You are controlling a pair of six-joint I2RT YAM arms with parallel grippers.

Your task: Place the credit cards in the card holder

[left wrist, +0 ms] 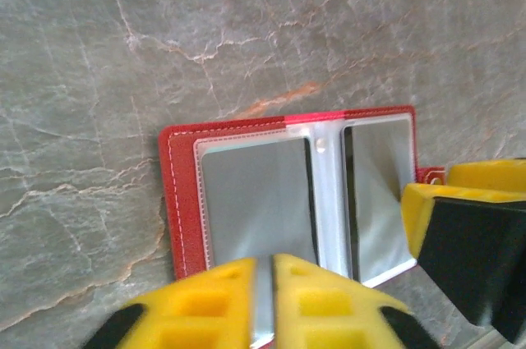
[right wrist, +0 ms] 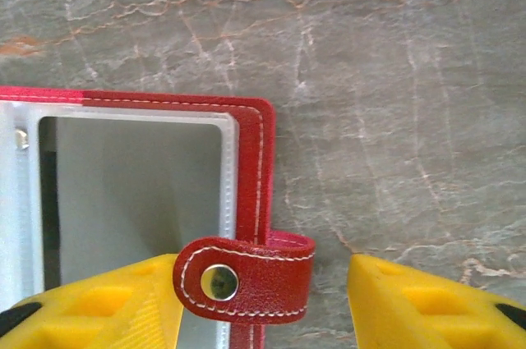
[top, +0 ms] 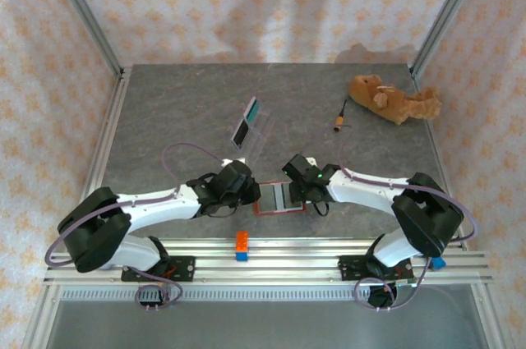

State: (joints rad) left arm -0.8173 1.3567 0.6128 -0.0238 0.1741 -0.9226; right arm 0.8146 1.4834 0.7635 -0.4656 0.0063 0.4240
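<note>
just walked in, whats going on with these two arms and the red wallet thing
Both arms are working on the red card holder, which lies open on the table near their bases. The left hand sits over its left page, nearly closed; whether it pinches the clear sleeve is unclear. The right hand is open, straddling the snap tab. The credit cards lie farther back by a clear tray, and the holder's pockets in view look empty.

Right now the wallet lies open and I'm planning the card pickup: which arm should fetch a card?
Probably left. Its gripper is nearer the credit cards; the right gripper straddles the snap tab of the card holder.
</note>
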